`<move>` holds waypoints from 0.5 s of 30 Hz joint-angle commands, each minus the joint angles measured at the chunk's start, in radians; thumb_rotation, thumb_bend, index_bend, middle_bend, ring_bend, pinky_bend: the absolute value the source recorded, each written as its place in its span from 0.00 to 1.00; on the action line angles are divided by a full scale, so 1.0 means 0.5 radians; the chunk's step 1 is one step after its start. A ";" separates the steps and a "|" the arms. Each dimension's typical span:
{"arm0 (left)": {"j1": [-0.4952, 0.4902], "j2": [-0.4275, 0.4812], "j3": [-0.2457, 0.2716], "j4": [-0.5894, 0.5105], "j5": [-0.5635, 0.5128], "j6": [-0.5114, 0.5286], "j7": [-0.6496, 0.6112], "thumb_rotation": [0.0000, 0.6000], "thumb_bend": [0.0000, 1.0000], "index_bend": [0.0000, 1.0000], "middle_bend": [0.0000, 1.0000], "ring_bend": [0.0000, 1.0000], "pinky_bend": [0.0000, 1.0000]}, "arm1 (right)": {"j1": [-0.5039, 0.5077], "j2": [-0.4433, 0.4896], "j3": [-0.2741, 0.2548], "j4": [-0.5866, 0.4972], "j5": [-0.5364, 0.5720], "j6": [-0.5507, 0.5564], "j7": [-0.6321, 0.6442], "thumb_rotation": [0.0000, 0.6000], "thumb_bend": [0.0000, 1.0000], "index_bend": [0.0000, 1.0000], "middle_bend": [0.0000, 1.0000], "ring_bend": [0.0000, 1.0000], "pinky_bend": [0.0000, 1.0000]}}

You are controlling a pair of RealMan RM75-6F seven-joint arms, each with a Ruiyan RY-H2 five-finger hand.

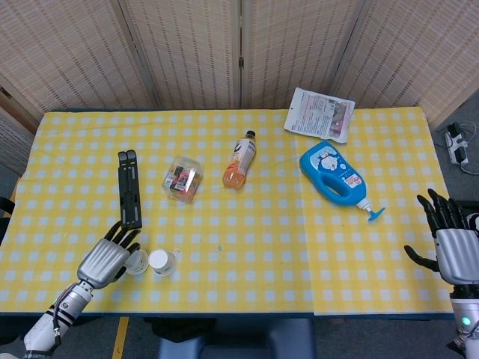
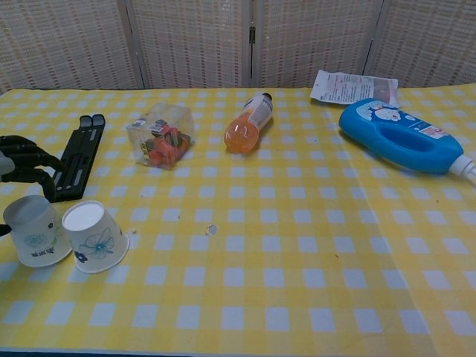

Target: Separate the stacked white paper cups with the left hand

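Two white paper cups with blue flower prints stand side by side, base up, near the table's front left. My left hand (image 1: 107, 259) holds the left cup (image 1: 137, 262) at the table surface. In the chest view its dark fingers (image 2: 26, 160) curl over and behind that cup (image 2: 36, 232). The other cup (image 1: 162, 261) (image 2: 93, 236) stands free just to its right, almost touching it. My right hand (image 1: 451, 243) hovers open with spread fingers off the table's right edge, holding nothing.
A black folding stand (image 1: 129, 189) lies just behind the left hand. Further back are a clear box of small items (image 1: 183, 179), an orange drink bottle (image 1: 239, 161) on its side, a blue pump bottle (image 1: 334, 173) and a white packet (image 1: 319, 114).
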 commanded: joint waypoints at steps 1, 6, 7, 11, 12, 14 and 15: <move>0.001 -0.003 0.001 -0.003 -0.005 0.000 0.007 1.00 0.46 0.37 0.15 0.11 0.00 | 0.000 -0.001 -0.001 0.002 0.000 -0.001 0.001 1.00 0.23 0.00 0.00 0.00 0.00; 0.003 -0.011 0.002 -0.002 -0.016 0.000 0.018 1.00 0.46 0.28 0.15 0.11 0.00 | -0.001 -0.003 -0.001 0.007 -0.001 0.002 0.005 1.00 0.23 0.00 0.00 0.00 0.00; 0.003 -0.013 0.002 -0.002 -0.018 -0.001 0.021 1.00 0.46 0.26 0.15 0.11 0.00 | -0.001 -0.004 -0.001 0.008 -0.001 0.002 0.005 1.00 0.23 0.00 0.00 0.00 0.00; 0.005 -0.013 0.005 -0.010 -0.011 0.006 0.026 1.00 0.46 0.22 0.15 0.10 0.00 | -0.003 -0.005 -0.002 0.012 0.000 0.002 0.012 1.00 0.23 0.00 0.00 0.00 0.00; 0.006 -0.011 0.007 -0.014 -0.009 0.008 0.031 1.00 0.46 0.22 0.15 0.10 0.00 | -0.003 -0.005 -0.002 0.013 0.000 0.003 0.013 1.00 0.23 0.00 0.00 0.00 0.00; 0.008 -0.007 0.009 -0.023 -0.008 0.013 0.046 1.00 0.46 0.21 0.15 0.10 0.00 | -0.003 -0.005 -0.001 0.014 0.001 0.003 0.016 1.00 0.23 0.00 0.00 0.00 0.00; 0.010 -0.002 0.010 -0.032 -0.009 0.017 0.055 1.00 0.46 0.21 0.15 0.10 0.00 | -0.003 -0.005 -0.001 0.015 0.000 0.003 0.017 1.00 0.23 0.00 0.00 0.00 0.00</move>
